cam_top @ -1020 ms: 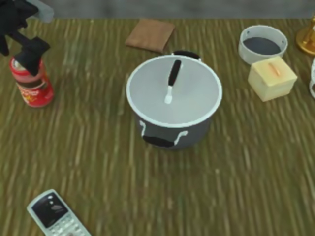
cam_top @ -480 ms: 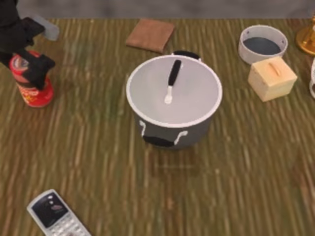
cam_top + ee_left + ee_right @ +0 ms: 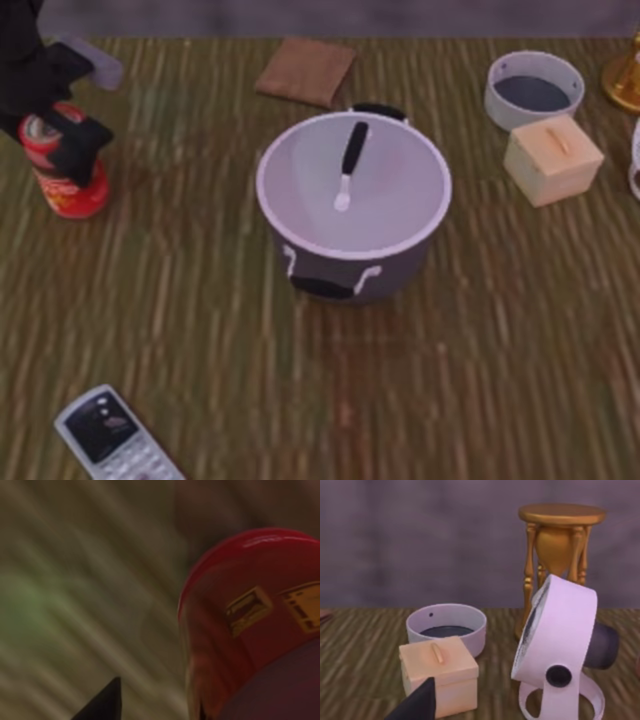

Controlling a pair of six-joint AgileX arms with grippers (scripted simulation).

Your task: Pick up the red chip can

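Lidded pot (image 3: 352,205) centre; phone (image 3: 115,436) near left corner.

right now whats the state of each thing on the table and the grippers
red chip can: upright, lid on, left gripper around its top
pot: lid on, upright
white ring dish: open, upright
tan box: lid on
phone: lying flat, face up
hourglass: standing
fan-like white object: tilted on its stand

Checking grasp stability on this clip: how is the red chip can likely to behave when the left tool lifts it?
The red chip can is a tall narrow cylinder, so it probably tips easily if nudged sideways. Its glossy red wall looks smooth, so it may slip in a loose grip. On its side it would likely roll. The left tool sits at its top.
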